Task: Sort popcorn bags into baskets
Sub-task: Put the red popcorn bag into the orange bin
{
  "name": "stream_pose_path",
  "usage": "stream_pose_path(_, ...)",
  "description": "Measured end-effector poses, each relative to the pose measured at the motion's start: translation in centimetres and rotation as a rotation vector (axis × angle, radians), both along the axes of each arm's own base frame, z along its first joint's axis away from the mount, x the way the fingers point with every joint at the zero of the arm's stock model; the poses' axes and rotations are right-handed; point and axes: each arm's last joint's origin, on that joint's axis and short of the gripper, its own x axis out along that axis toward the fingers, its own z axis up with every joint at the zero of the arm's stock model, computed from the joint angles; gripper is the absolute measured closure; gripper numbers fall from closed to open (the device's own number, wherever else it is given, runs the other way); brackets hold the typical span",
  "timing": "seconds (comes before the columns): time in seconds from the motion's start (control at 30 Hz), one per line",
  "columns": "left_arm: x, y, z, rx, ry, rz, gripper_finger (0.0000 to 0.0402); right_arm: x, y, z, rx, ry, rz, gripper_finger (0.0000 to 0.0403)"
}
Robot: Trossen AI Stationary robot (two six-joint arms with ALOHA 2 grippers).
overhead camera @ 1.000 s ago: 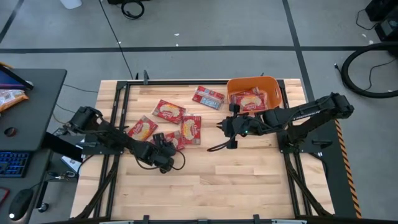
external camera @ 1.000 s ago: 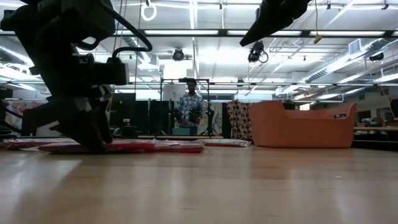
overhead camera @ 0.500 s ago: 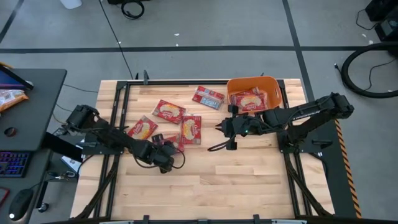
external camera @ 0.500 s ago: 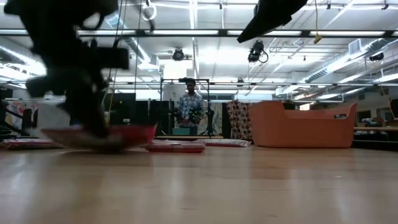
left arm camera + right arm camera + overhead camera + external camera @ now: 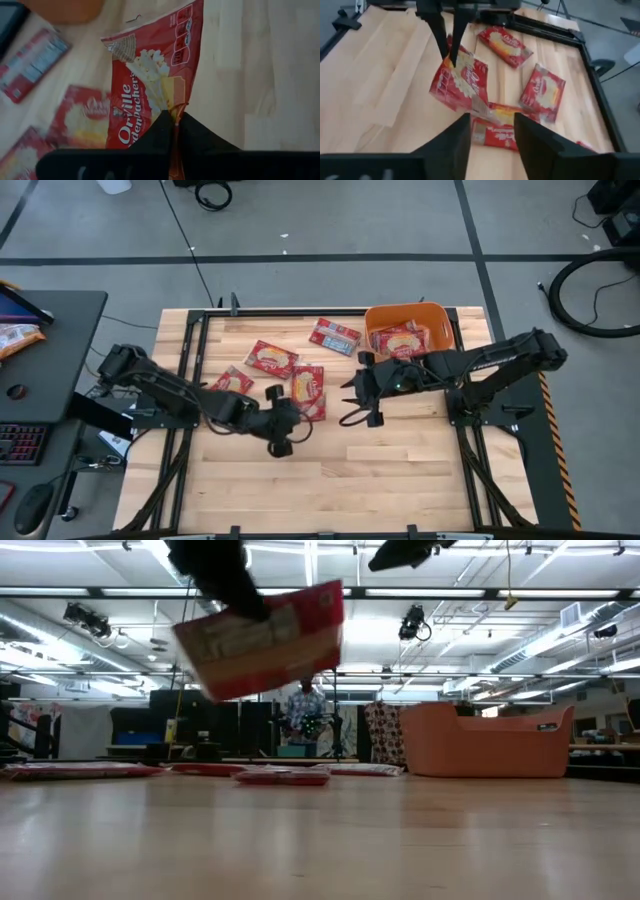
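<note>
My left gripper [image 5: 175,120] is shut on a red popcorn bag [image 5: 155,80], held high above the table's middle [image 5: 265,640]. My right gripper [image 5: 490,135] hangs open to its right, near the basket, with nothing between its fingers [image 5: 350,398]. Three more popcorn bags [image 5: 270,358] [image 5: 335,335] [image 5: 232,385] lie flat on the wood, and another one [image 5: 308,388] lies beside the left gripper. The orange basket [image 5: 440,315] stands at the far right with bags [image 5: 398,340] inside. My left gripper pinches the bag between its two fingers at one end edge [image 5: 176,107], near the middle of that edge. The fingers [image 5: 445,40] come slanting down from the table's left. The bag [image 5: 460,82] hangs tilted below them, lifted clear of the table.
Black frame rails [image 5: 195,350] run along the table's left and far sides. Bare wood [image 5: 330,480] fills the near half. A person [image 5: 305,710] stands in the room far behind the table.
My left gripper has taken hold of a bag lying on the table and risen steeply with it, drifting toward the table's right. The bag has gone from flat on the wood to hanging tilted, well clear of the table.
</note>
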Motion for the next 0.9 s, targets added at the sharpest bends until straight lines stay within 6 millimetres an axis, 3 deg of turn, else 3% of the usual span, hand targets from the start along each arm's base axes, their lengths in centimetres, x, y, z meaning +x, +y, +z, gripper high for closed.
stream_pose_path(0.2, 1.5, 1.2, 3.3, -0.04, -0.094, 0.011, 0.0377, 0.9, 0.5, 1.9, -0.095, 0.069, 0.122, 0.0199)
stream_pose_path(0.4, 2.1, 2.0, 5.4, -0.035, -0.148, 0.013, 0.0377, 1.0, 0.9, 2.0, -0.222, 0.121, 0.203, 0.0196)
stream_pose_path(0.7, 2.9, 1.9, 6.6, -0.01, -0.256, -0.034, 0.0377, 1.1, 1.0, 2.3, -0.314, 0.094, 0.183, 0.0235)
stream_pose_path(0.9, 3.0, 2.0, 6.7, 0.005, -0.265, -0.042, 0.0377, 1.1, 1.0, 2.3, -0.311, 0.092, 0.182, 0.0294)
